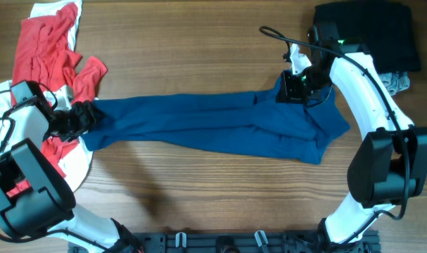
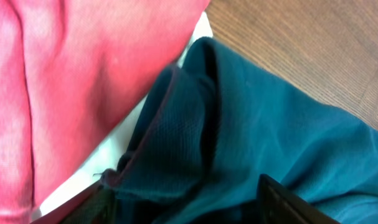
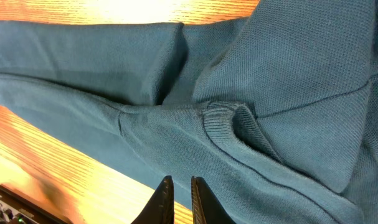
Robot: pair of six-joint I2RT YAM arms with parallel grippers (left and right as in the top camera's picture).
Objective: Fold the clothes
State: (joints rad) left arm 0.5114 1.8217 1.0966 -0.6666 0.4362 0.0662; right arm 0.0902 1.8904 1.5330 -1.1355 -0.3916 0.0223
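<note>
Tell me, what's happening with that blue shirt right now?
Left gripper and right gripper at opposite ends of blue shirt. Grip unclear. Red garment beside left end.

Lab bench: wooden table [image 1: 199,183], two mounted robot arms (laundry heaps [image 1: 48,49] alongside).

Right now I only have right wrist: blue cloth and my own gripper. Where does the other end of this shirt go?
Observer: The blue shirt stretches leftward in a long band and ends bunched at the left gripper.
Operator: Anything crowding that end?
Observer: A red garment lies right beside it, over white cloth.
Operator: And on my side?
Observer: A black garment sits beyond the right gripper, in the far right corner.
</note>
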